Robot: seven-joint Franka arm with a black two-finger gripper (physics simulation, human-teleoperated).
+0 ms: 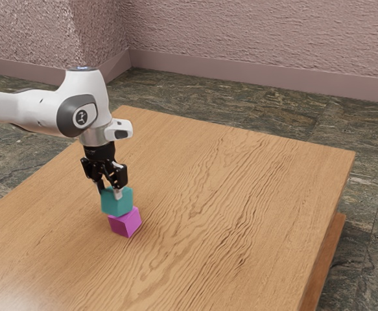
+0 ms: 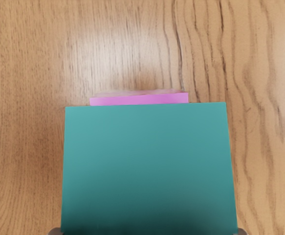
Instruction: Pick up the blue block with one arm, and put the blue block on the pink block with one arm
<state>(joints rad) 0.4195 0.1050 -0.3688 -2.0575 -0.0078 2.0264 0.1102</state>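
Could topple on release: holds the blue block (image 1: 116,202) off-centre over the pink block (image 1: 126,223), shifted toward 10 o'clock in the exterior view, with a pink strip left bare beyond its far edge in the wrist view. Cannot tell whether resting on pink or hanging just above; if let go across a gap, likely to bounce or skid onto the table (image 1: 253,194). Might also drag blue sideways if opened unevenly, or shove pink out from beneath if pressed down harder. Grips with the hand (image 1: 113,189) closed on the blue block's upper part, pinching from two sides, spread to the block's width; touches nothing else.
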